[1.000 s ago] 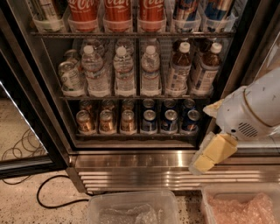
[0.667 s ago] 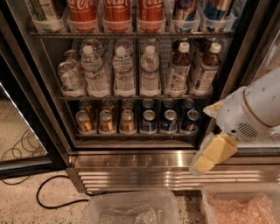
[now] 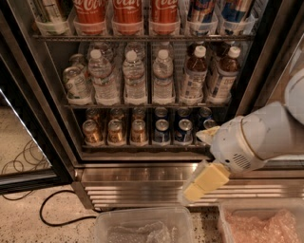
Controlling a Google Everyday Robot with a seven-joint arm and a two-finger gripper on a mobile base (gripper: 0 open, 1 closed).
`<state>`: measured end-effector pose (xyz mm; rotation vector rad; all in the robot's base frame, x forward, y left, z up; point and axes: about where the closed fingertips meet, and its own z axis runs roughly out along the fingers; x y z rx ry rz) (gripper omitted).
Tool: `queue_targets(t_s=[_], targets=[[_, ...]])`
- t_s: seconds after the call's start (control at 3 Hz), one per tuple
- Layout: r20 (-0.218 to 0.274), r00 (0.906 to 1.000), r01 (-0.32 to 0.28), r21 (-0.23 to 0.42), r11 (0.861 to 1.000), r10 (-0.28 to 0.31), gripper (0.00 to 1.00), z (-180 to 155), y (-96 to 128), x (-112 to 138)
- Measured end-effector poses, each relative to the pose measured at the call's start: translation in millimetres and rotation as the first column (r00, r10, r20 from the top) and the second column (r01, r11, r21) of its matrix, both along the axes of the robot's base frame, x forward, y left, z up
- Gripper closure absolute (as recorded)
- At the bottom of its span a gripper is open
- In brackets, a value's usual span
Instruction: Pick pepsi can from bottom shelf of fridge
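Speckled floor (image 3: 23,142) fills your lower left, and from it rises the fridge (image 3: 262,61), taking up most of the view, its glass door (image 3: 28,178) swung open at 8 o'clock and its ribbed stainless steel base (image 3: 137,185) crossing at 6 o'clock. Your white arm (image 3: 256,137) comes in from 3 o'clock, and the gripper (image 3: 194,165) hangs at about 5 o'clock, outside the cabinet and in front of the steel base. Its two pale yellow fingers (image 3: 205,179) are spread apart with nothing between them, and the upper one reaches up to the right end of the bottom shelf (image 3: 142,148). Two clear plastic bins sit at the bottom edge: one (image 3: 142,225) at 6 o'clock, lined with bubble wrap, and one (image 3: 261,223) at 5 o'clock, holding pinkish wrap. Going down the racks, you see Coca-Cola cans (image 3: 127,12) at 12 o'clock, then water bottles (image 3: 135,78) with brown drink bottles (image 3: 194,76) to their right. On the bottom shelf, gold cans (image 3: 116,132) fill the left rows and blue ones the right. The pepsi can (image 3: 183,131) stands upright in the front row just right of centre, just left of your upper finger and not touching it. A black cable (image 3: 57,213) loops over the floor at 7 o'clock.
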<state>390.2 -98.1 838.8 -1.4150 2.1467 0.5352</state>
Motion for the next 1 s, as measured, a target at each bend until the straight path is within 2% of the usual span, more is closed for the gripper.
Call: queue_targets(t_s=[0.33, 0.67, 1.0], targets=[[-0.037, 0.9976, 0.064, 0.150, 0.987, -0.059, 0.00, -31, 47, -1], [-0.064, 0.9925, 0.116, 0.215, 0.970, -0.104, 0.00, -61, 95, 1], [-0.052, 0.9884, 0.151, 0.215, 0.965, -0.143, 0.00, -90, 128, 0]])
